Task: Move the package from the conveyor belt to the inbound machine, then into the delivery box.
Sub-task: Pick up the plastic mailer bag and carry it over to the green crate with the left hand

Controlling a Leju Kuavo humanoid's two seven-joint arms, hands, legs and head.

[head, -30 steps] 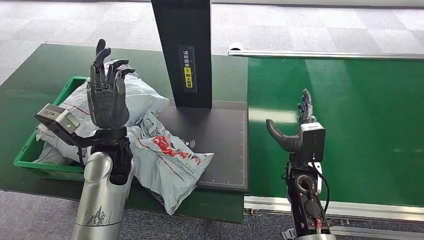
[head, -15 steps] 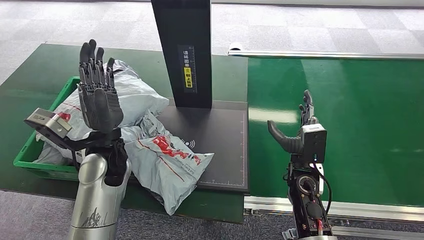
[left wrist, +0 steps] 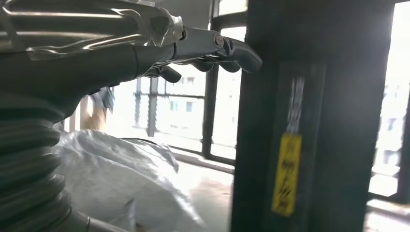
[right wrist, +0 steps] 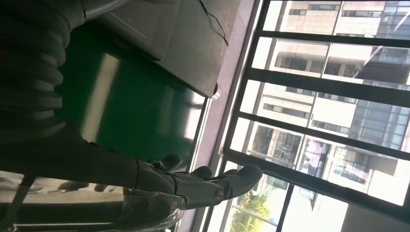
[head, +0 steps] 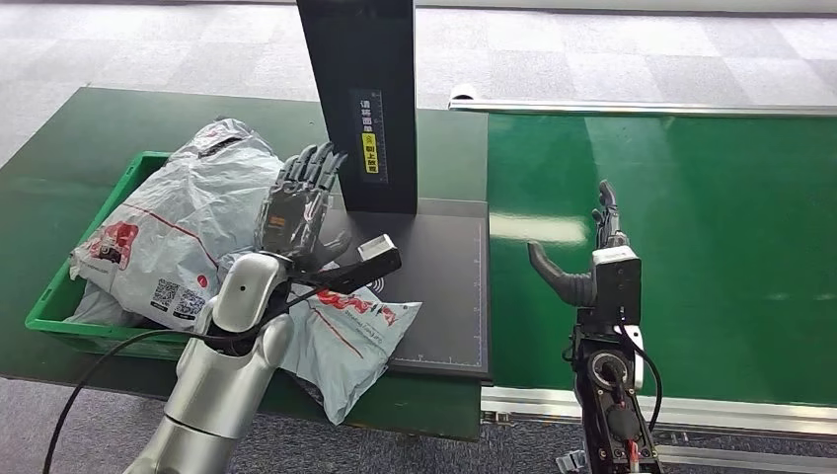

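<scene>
Your left hand (head: 296, 202) hangs empty, fingers spread, near the scanner's black post (head: 363, 99), having swung right from the bin; package (head: 341, 321) overhangs the surface's near edge. Right hand (head: 582, 262) unchanged, fingers apart, above bare belt (head: 711, 217).

Against the frames a second and half a second earlier, the left hand (head: 299, 202) no longer stands raised with its fingers pointing up over the green bin (head: 59, 296). It now sits lower and further toward the robot's right, fingers spread and empty, above the left edge of the black scanner plate (head: 434, 276) and just in front of the black upright post (head: 365, 99). The forearm is now angled across the grey package (head: 345, 331) that overhangs the plate's edge. The grey bags in the bin (head: 188, 222), previously part-hidden behind the raised hand, are now exposed.
</scene>
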